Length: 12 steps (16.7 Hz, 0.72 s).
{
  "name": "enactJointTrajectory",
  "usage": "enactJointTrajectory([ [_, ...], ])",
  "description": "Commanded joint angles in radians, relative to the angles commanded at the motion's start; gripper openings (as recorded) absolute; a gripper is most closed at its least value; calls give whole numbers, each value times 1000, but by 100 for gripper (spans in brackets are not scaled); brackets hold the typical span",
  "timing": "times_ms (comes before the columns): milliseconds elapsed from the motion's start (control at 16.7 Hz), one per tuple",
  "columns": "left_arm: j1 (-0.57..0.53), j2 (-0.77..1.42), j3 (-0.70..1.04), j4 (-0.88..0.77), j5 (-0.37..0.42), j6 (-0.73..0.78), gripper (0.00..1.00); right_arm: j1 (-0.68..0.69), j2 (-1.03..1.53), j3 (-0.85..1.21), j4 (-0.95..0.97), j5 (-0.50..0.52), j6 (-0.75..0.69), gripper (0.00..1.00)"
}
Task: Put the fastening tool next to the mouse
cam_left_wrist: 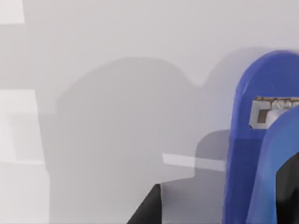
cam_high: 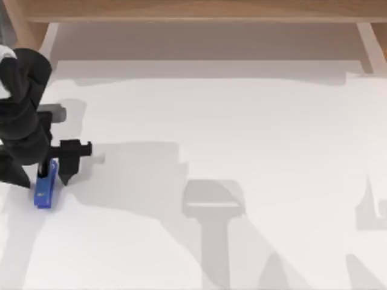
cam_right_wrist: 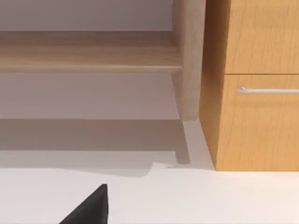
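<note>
My white table [cam_high: 254, 133] is bare around the work, crossed by shadows; a wooden frame [cam_high: 199, 11] runs along its far edge. From my right wrist camera I see a wooden cabinet [cam_right_wrist: 254, 84] with a metal drawer handle [cam_right_wrist: 267, 89] beyond the table.

At the table's left side my left gripper [cam_high: 54, 175] is down at the blue stapler [cam_high: 45, 187], one finger [cam_high: 66, 166] just beside it. Whether the fingers clamp the stapler [cam_left_wrist: 261, 154] I cannot tell.

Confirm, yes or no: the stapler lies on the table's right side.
No. In the top view the blue stapler lies at the table's left side, at the left hand.
</note>
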Motion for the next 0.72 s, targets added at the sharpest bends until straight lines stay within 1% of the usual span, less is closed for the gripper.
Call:
enactJointTrajectory([
  [360,0,0,0,0,0,0,2,0,0,0,0,0,0,100],
  [420,0,0,0,0,0,0,0,0,0,0,0,0,0,100],
  [720,0,0,0,0,0,0,0,0,0,0,0,0,0,100],
])
